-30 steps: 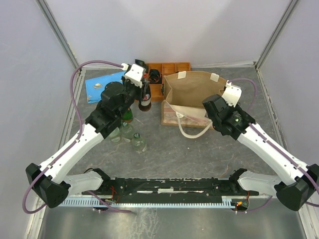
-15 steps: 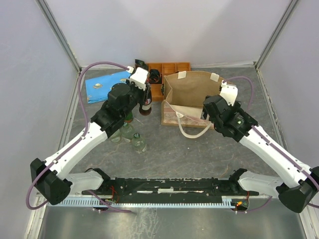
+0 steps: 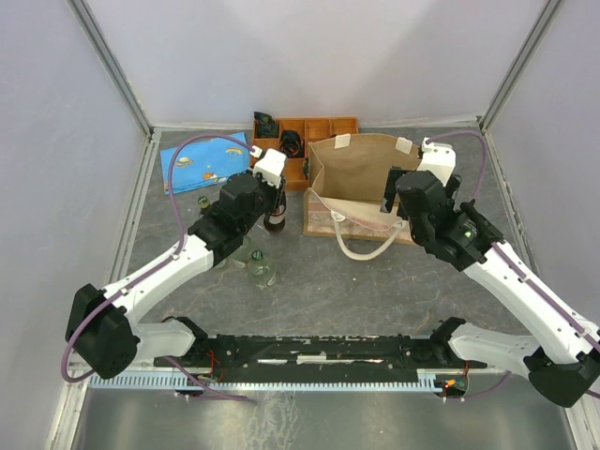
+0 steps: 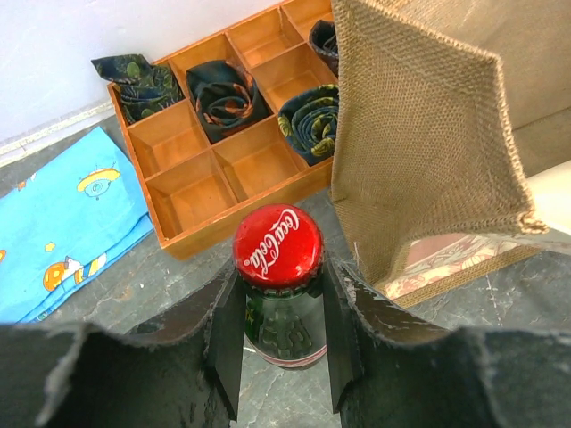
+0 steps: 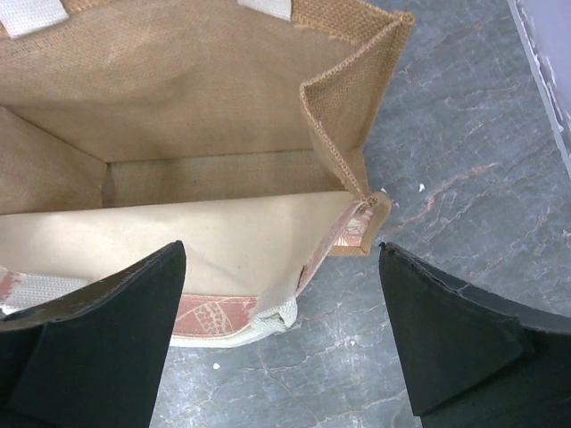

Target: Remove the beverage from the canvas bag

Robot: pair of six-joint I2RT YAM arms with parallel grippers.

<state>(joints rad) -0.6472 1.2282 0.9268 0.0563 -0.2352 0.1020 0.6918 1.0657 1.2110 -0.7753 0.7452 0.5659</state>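
Our L gripper (image 4: 281, 343) clamps upright bottle (image 4: 277, 246) just left of canvas bag (image 4: 428, 134); R gripper (image 5: 278, 303) agape over bag's right corner.

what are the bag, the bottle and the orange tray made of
The canvas bag looks like coarse woven jute or burlap, matte, its open weave and frayed edge showing. The bottle seems clear plastic, glossy and see-through, under a red plastic cap. The tray is probably wood with a smooth orange-brown finish; grain too faint to be sure.
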